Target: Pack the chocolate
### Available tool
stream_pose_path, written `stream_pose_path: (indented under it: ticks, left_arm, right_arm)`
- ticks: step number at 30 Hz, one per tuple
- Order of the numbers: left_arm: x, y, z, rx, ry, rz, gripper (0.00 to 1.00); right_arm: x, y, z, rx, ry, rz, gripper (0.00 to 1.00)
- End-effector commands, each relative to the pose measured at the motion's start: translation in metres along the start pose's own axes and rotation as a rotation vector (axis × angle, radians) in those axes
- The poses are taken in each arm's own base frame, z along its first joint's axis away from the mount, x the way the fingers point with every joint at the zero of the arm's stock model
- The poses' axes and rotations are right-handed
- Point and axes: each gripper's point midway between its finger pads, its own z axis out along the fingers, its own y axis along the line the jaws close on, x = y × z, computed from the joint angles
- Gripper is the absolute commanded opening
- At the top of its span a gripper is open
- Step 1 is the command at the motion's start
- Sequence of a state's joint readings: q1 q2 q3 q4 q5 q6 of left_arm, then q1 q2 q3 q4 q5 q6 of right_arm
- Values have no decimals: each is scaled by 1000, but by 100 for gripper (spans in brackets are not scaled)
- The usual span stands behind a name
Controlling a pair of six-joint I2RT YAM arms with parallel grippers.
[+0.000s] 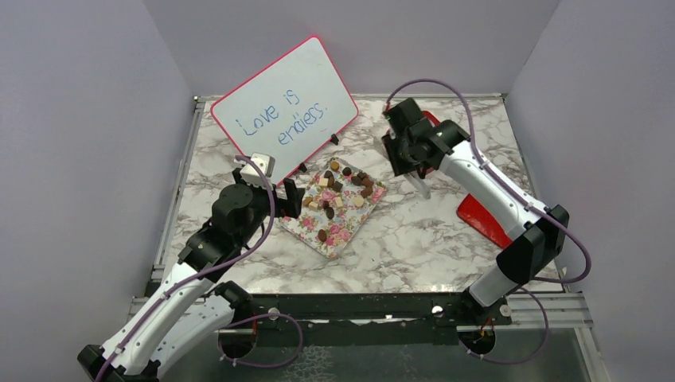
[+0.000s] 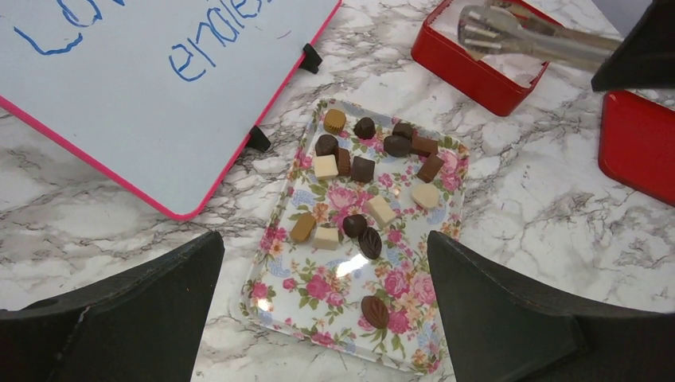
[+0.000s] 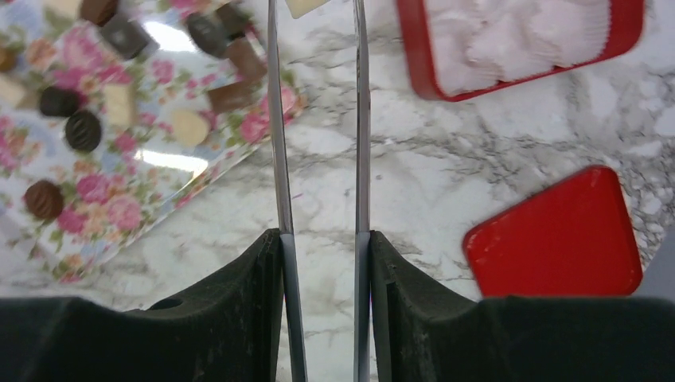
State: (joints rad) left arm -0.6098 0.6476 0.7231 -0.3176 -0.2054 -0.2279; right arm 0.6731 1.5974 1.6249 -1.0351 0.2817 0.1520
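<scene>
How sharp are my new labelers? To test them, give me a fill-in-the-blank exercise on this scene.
1. The chocolate pieces lie on a ____-patterned tray.
2. The right gripper is shut on metal ____.
3. The whiteboard reads "Love is ____."
4. The left gripper hovers with its jaws ____.
Missing words: floral; tongs; endless; open.

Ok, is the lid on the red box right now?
No, the red box stands open, showing white paper cups, while its red lid lies apart on the marble table.
</scene>
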Motion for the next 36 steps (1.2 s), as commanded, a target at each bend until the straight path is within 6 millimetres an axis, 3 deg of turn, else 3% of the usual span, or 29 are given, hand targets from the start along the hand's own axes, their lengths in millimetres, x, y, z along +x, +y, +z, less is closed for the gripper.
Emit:
stream_pose_path:
  ticks: [1,6,13,22,29,36]
  left_arm:
    - [8,-4,4,24,21,-1,99]
    - [13,-3,8,16,44,10,99]
    - [20,-7,12,33,70,12,99]
    - [20,-6,13,27,72,14,99]
    - [19,-7,12,34,68,14,99]
    - [18,-7,10,37,62,11,99]
  right_arm:
    - [-24,-59,20,78,-49,118,35]
    - [-27,-115,50,136,-47,233,35]
    - [-38,-160,87,194,-74,324,35]
    - [-54,-184,122,231,-103,366,36]
    - [-54,-185,146,217,-79,379,36]
    - [-51,-189,156,241,-73,380,40]
